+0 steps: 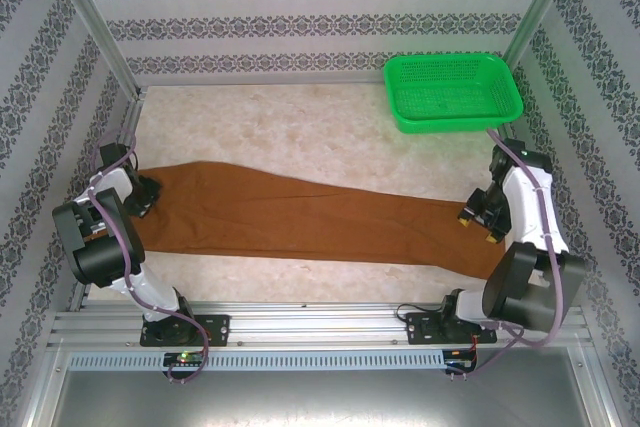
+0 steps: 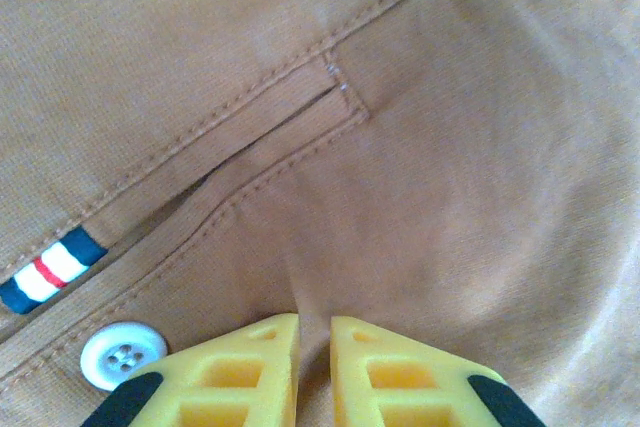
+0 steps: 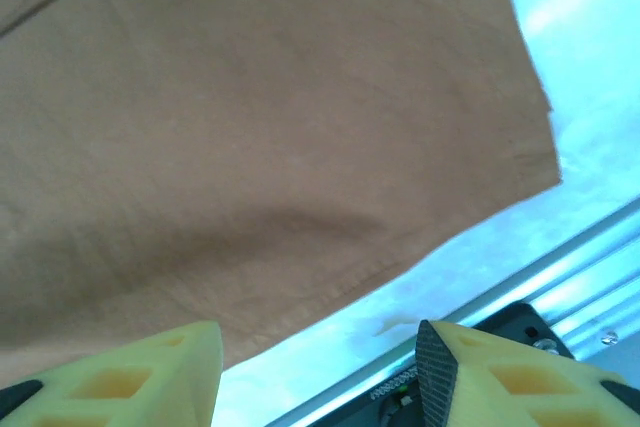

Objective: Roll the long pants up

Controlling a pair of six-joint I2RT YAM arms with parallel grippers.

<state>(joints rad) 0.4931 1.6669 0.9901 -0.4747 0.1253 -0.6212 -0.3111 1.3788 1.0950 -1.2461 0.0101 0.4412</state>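
The long pants [image 1: 300, 215] lie flat across the table, rust-brown, with the waist at the left and the leg ends at the right. My left gripper [image 1: 148, 197] sits on the waist end. In the left wrist view its yellow fingers [image 2: 260, 367] are slightly apart just over the pants [image 2: 450, 147], next to a striped label [image 2: 50, 272] and a white button [image 2: 122, 354]. My right gripper [image 1: 478, 219] is at the leg end. In the right wrist view it [image 3: 318, 367] stands open just off the hem of the pants [image 3: 250, 127], holding nothing.
A green plastic basket [image 1: 452, 92] stands at the back right corner. Metal frame posts rise at the back corners, and an aluminium rail [image 1: 320, 322] carrying both arm bases runs along the near edge. Bare pale tabletop [image 1: 280, 137] lies behind the pants.
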